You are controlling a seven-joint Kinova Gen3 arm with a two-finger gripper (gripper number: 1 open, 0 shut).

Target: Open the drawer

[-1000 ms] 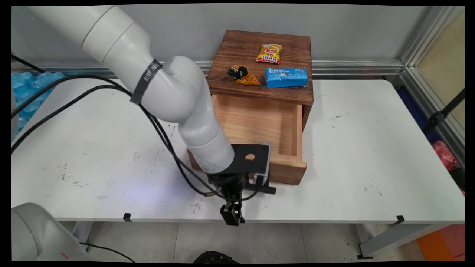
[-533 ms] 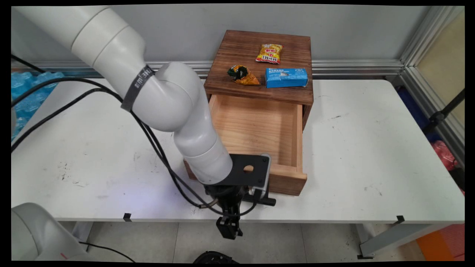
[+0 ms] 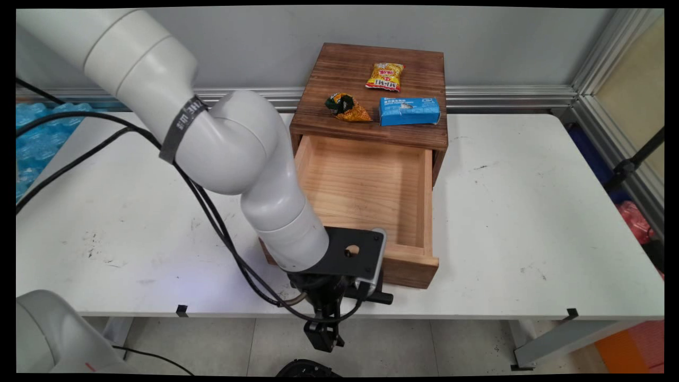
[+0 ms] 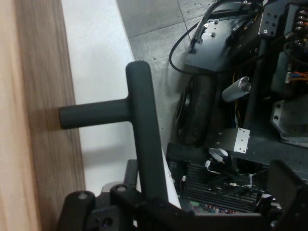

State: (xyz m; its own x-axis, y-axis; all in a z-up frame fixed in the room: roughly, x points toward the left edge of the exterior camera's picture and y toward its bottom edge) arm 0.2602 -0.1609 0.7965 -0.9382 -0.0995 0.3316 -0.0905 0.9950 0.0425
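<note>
Background, main view: white counter (image 3: 504, 212) before a grey wall; a dark wooden cabinet (image 3: 345, 69) stands at its far side.
Cabinet top: yellow snack bag (image 3: 385, 76), crumpled orange and green packet (image 3: 347, 107) and blue box (image 3: 409, 111), near one another.
Drawer (image 3: 366, 196): pulled far out toward the near edge; its bare inside shows.
Handle (image 3: 379, 298): black T-shaped bar on the drawer front, partly behind the wrist.
End effector (image 3: 322, 337): hangs a little above counter height at the near edge, just beside the handle.
Hand view: handle (image 4: 139, 134) stands out from the wooden drawer front (image 4: 43, 115); its crossbar runs down into the end effector (image 4: 159, 211).
Grip: fully open, not clamped.
</note>
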